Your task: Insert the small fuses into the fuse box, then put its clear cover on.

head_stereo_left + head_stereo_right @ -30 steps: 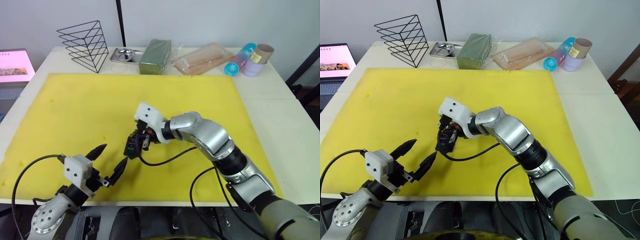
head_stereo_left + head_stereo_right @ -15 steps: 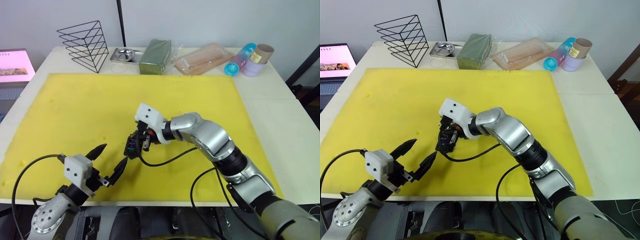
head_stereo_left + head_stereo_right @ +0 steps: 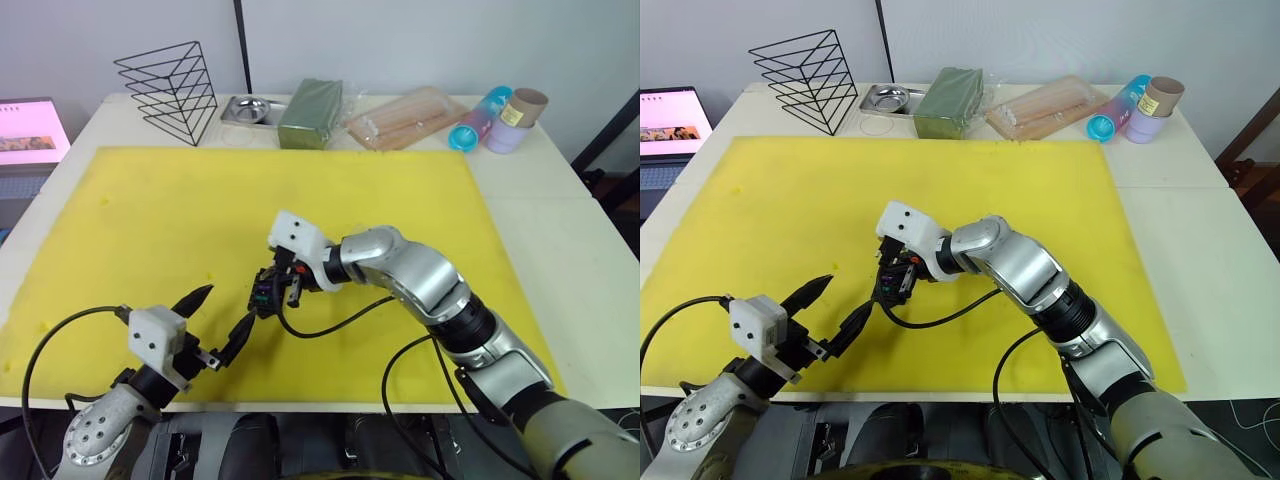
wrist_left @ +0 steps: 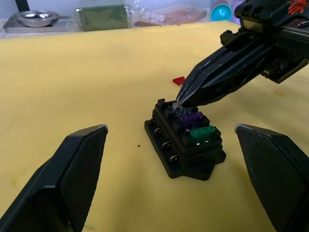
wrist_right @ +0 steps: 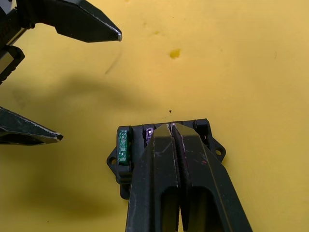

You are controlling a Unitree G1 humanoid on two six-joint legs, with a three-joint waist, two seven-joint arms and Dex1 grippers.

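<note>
From the head views the fuse box [image 3: 265,293] is mostly masked by the right gripper [image 4: 179,100] and its cable, so its slots cannot be read there; the clear cover cannot be made out among the things at the far edge of the surface; the pale grey fuse [image 4: 176,104] is only a faint translucent glint at the fingertips, its shape too small to judge; part of the box top is hidden beneath the right gripper's fingers [image 5: 164,159] in the right wrist view.

The fuse box is a small black block with slots on top and metal tabs along its side, sitting on the yellow mat [image 3: 150,220] toward the near edge; a purple fuse [image 4: 191,118] and a green fuse [image 4: 202,132] sit side by side in its top, the green one nearer the box's end; a red fuse [image 4: 179,80] lies loose on the mat just beyond the box, apart from it.

The right gripper is clenched, fingertips together and pinching the pale grey fuse, its tips touching the top of the box right beside the purple fuse; the left gripper [image 3: 220,320] is released, its fingers spread wide, hovering just short of the box on the near side, not touching it, with the box between its fingers in the left wrist view.
</note>
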